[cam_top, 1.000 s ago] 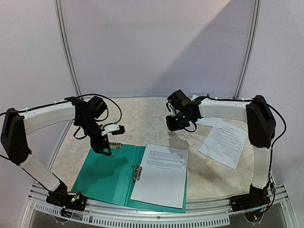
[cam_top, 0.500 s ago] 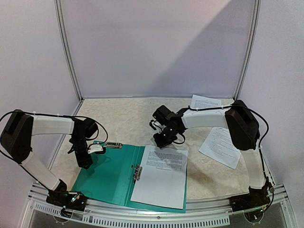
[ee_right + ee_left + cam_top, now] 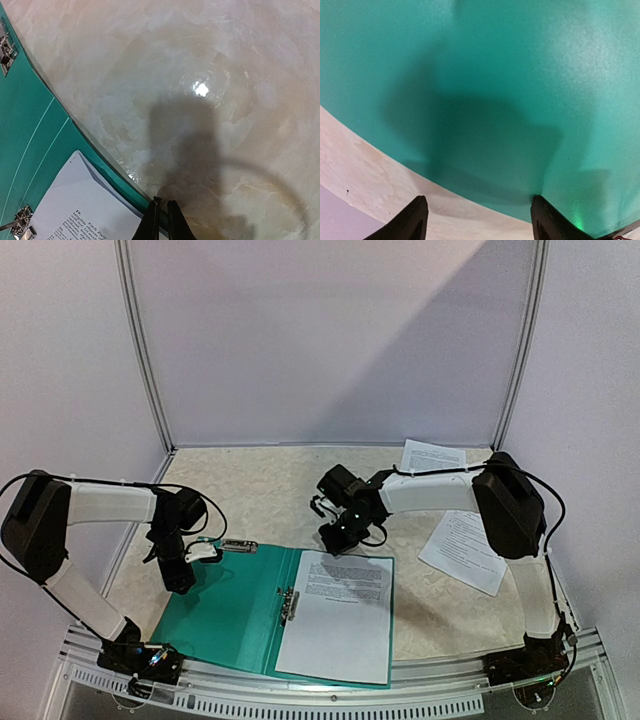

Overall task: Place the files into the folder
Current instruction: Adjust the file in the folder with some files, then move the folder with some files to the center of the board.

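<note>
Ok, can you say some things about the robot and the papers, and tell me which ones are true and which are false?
1. The folder lies open. True.
2. A sheet lies in it. True.
3. Every sheet is in the folder. False: two others lie on the table.
4. The left gripper is shut. False: it is open, over the folder.
5. The right gripper is shut. True.
</note>
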Motion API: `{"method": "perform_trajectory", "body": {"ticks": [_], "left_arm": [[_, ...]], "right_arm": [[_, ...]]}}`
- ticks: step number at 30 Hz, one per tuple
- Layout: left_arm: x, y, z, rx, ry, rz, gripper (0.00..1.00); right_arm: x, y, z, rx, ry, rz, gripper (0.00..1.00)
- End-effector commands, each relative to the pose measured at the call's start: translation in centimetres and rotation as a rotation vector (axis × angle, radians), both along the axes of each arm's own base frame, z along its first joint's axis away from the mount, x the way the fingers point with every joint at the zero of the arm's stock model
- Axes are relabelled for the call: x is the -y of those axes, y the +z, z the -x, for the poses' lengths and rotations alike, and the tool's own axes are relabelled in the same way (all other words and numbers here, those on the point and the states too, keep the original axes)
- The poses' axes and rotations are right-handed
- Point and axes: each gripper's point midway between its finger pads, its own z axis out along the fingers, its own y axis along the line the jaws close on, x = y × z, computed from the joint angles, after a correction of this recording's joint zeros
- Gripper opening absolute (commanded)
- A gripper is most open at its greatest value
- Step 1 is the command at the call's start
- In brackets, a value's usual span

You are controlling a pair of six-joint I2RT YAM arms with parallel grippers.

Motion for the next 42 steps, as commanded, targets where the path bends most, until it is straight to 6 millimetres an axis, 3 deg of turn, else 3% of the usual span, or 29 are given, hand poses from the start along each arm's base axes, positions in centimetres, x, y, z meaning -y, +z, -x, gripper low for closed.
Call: {"method": "perform_trajectory", "body": {"ticks": [1,5,7,9,13,17,20,23,25,26,29,33,34,35,37,42], "left_arm": [[0.4,-1.7,-1.0,0.040,0.013,0.005,0.72],[0.6,-1.3,-0.8,0.041,0.013,0.024,0.73],[0.8,-0.8,-0.8,0.046,0.010,0.036,0.73],[0.8,-0.3,-0.9,0.054,0.013,0.047,0.73],[0.8,0.9,-0.9,0.069,0.020,0.067,0.73],[-0.3,1.6,-0.6,0.072,0.016,0.045,0.74],[-0.9,1.7,-0.1,0.061,0.014,0.043,0.77],[-1.0,1.6,0.4,0.040,0.021,0.046,0.80],[-0.8,1.6,0.8,0.026,0.027,0.057,0.87],[-0.7,1.6,1.0,0.018,0.025,0.069,0.98],[0.6,2.1,3.0,-0.033,-0.031,0.162,0.99],[3.3,4.0,6.0,-0.032,-0.221,0.340,1.00],[4.1,4.6,6.6,-0.014,-0.275,0.379,1.00],[5.0,5.2,7.1,-0.008,-0.315,0.417,1.00],[6.4,5.6,7.7,-0.017,-0.359,0.454,1.00],[8.5,4.0,8.4,0.046,-0.523,0.383,1.00]], "right_arm": [[-0.6,3.9,-1.6,0.090,-0.053,-0.044,0.10],[1.3,7.7,-3.4,0.210,-0.153,-0.022,0.14],[2.7,9.9,-3.5,0.250,-0.203,-0.027,0.14],[4.1,10.7,-2.8,0.257,-0.233,-0.024,0.15],[7.7,9.9,0.1,0.191,-0.287,0.031,0.20],[9.9,8.0,4.7,0.081,-0.290,0.030,0.27],[8.5,9.0,9.4,0.043,-0.132,-0.038,0.35],[6.7,10.2,14.4,0.153,0.141,0.030,0.41],[5.7,10.0,17.8,0.243,0.335,0.095,0.46],[5.2,9.5,19.7,0.268,0.416,0.111,0.50],[4.4,7.9,22.8,0.289,0.574,0.127,0.59],[2.9,6.5,24.8,0.292,0.654,0.099,0.66],[2.4,6.2,25.3,0.293,0.670,0.076,0.77],[1.8,6.2,25.8,0.311,0.697,0.049,0.96],[0.6,6.3,26.5,0.361,0.745,0.011,0.99],[-3.8,7.5,26.4,0.533,0.758,0.000,0.99]]}}
